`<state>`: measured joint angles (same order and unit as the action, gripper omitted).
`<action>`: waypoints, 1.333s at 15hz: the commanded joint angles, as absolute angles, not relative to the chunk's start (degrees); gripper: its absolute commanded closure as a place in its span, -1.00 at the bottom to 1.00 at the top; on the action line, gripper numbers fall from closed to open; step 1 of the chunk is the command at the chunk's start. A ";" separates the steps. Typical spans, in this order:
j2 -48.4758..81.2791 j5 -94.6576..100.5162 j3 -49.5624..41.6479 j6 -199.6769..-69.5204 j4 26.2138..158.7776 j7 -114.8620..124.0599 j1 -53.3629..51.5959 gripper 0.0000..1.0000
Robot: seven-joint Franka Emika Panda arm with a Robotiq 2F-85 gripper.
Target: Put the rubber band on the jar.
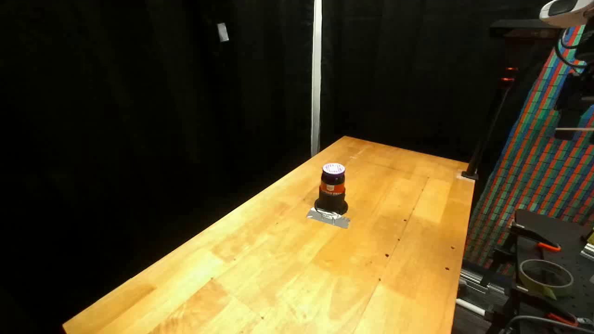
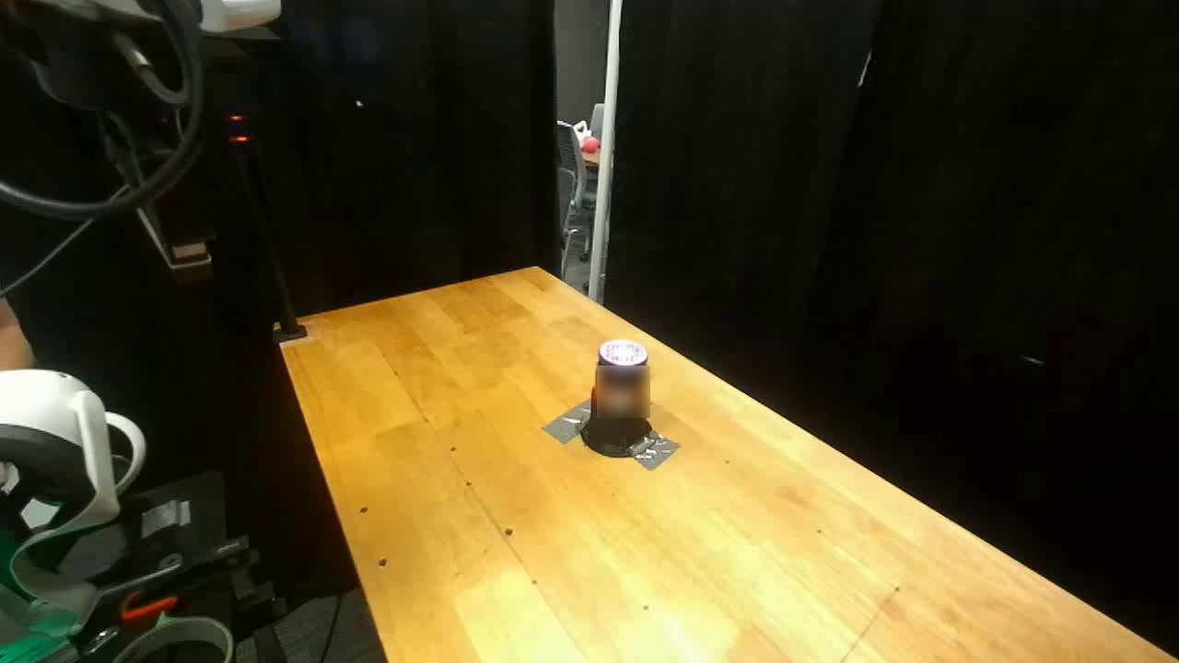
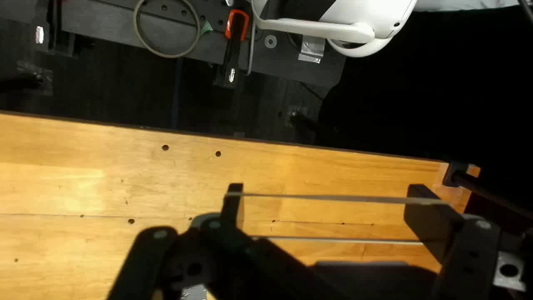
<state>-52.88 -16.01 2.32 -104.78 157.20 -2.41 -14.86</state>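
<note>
The jar (image 1: 332,188) stands upright on the wooden table in both exterior views, dark with a reddish-orange label and a pale patterned lid (image 2: 624,353). Its lower part is in a black base (image 2: 615,436) taped to the table. My gripper (image 3: 327,200) is open. The rubber band (image 3: 329,198), thin and pale, is stretched around both fingers, with two strands across the gap. At the edge of an exterior view the gripper (image 1: 570,132) is high, off to the side of the table and apart from the jar. The jar is out of the wrist view.
Silver tape (image 1: 328,218) holds the base. A dark post (image 2: 262,230) is clamped at a table corner. Beside the table are a black bench with a tape roll (image 1: 546,278), an orange-handled clamp (image 3: 236,37) and a white headset (image 3: 362,25). Black curtains surround the table.
</note>
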 commanded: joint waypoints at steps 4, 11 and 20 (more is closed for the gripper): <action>-53.00 -16.78 3.28 -104.41 156.87 -3.21 -13.61 -1.00; -53.00 -16.78 3.28 -104.41 156.86 -3.21 -13.61 -1.00; -24.30 -9.28 7.00 -134.88 143.78 -0.30 -7.39 -1.00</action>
